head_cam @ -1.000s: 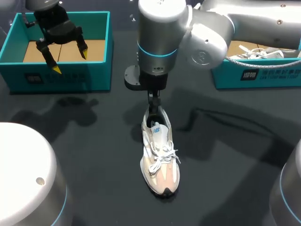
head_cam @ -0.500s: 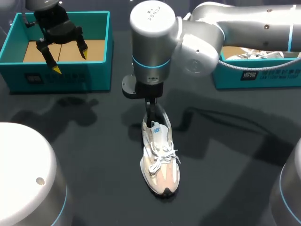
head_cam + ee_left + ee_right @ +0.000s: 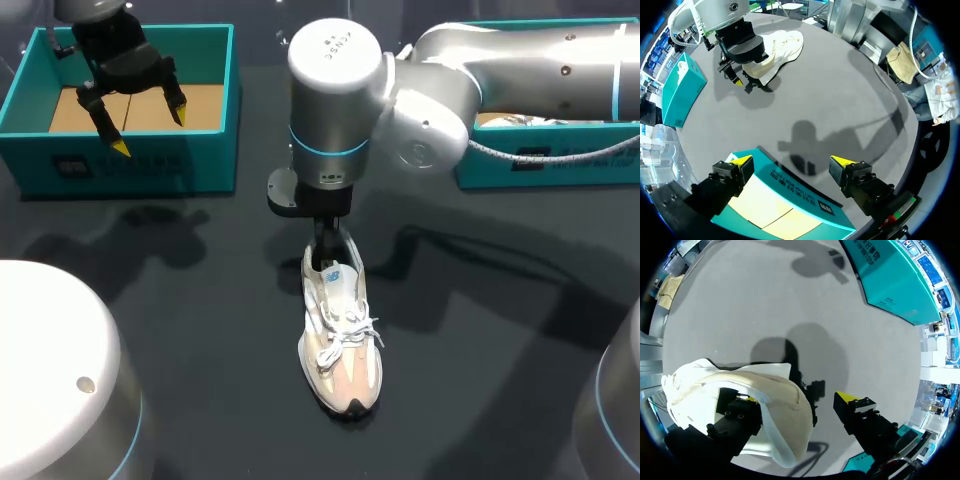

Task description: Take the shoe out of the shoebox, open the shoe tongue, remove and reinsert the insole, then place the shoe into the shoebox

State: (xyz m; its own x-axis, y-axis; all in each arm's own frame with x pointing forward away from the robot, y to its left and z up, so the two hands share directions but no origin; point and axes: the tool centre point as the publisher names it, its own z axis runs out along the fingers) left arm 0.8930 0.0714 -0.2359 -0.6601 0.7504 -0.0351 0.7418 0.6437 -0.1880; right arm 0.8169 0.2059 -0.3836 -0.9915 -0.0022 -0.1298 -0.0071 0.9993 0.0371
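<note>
Shoe (image 3: 340, 335) is out of the box, standing on its sole mid-table (image 3: 500, 350): toe toward the near edge, heel toward the far side, laces tied. Right arm comes in from the right and reaches past the middle, so the right gripper (image 3: 328, 250) hangs straight down at the heel. In the right wrist view the right gripper (image 3: 800, 399) straddles the heel collar, with one finger down inside the shoe (image 3: 740, 405) opening. The other finger (image 3: 847, 399) is outside behind the heel, with a visible gap to the shoe wall. So the jaws are spread and not clamped on anything. I can't tell whether the inner finger touches the lining. Left gripper (image 3: 150, 130) sits over the teal shoebox (image 3: 130, 165) at the far left corner, well apart from the shoe. Its jaws are wide apart and hold nothing. In the left wrist view the left gripper (image 3: 791, 161) has its yellow tips on either side of the box's front wall, above it. The pale cardboard floor of the shoebox (image 3: 790, 200) shows under the wrist, and that box has nothing in it. The same view shows the shoe (image 3: 782, 42) across the table with the right gripper (image 3: 740, 75) at its heel. A second teal box (image 3: 560, 160) sits far right, partly hidden by the right arm. It holds something white that I can't identify.
</note>
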